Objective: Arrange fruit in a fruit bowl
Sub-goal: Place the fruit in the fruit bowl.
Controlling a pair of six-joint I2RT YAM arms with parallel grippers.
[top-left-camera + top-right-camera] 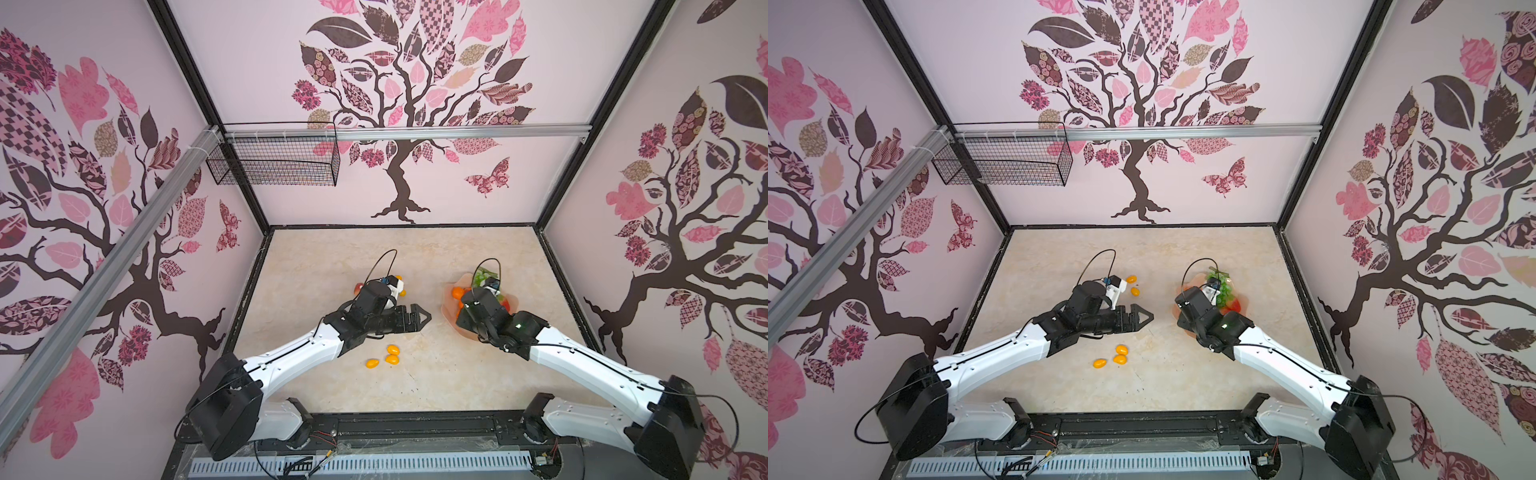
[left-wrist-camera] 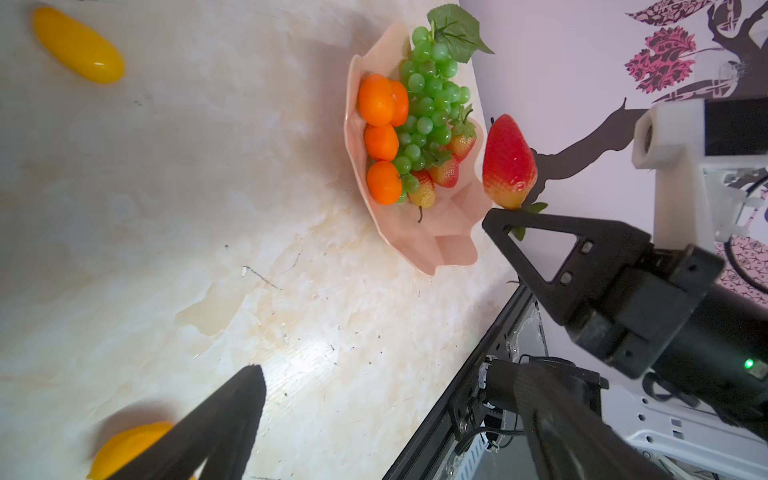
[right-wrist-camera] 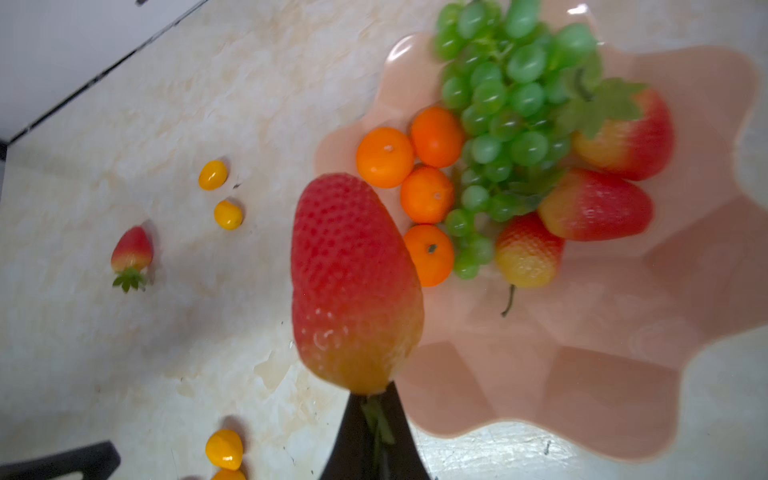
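Right wrist view: the right hand (image 3: 372, 405) is clenched on the green leafy top of a strawberry (image 3: 353, 282), only that stalk end pinched between its black fingertips. The berry's long axis runs straight out from the hand, yellow-orange shoulder at the fingertips, red pointed end farthest away; its skin is glossy and dimpled. It hangs clear above the edge of the fruit bowl (image 3: 623, 374), a shallow translucent peach-pink dish with a wavy petal rim that sits on the surface (image 3: 166, 104) just ahead of the hand. Inside, beyond the held berry, lie a grape bunch (image 3: 507, 104) of smooth green beads, four round orange tangerines (image 3: 384, 157) packed against it, and three more strawberries (image 3: 594, 203) on their sides. On the side of the hand away from the bowl, a loose strawberry (image 3: 132, 249) and two yellow ovals (image 3: 212, 174) rest on the marbled beige surface, well apart from the dish. The left hand (image 1: 424, 318) is released, fingers spread with nothing between them; three further yellow ovals (image 1: 392, 359) lie near it, toward its arm's base.
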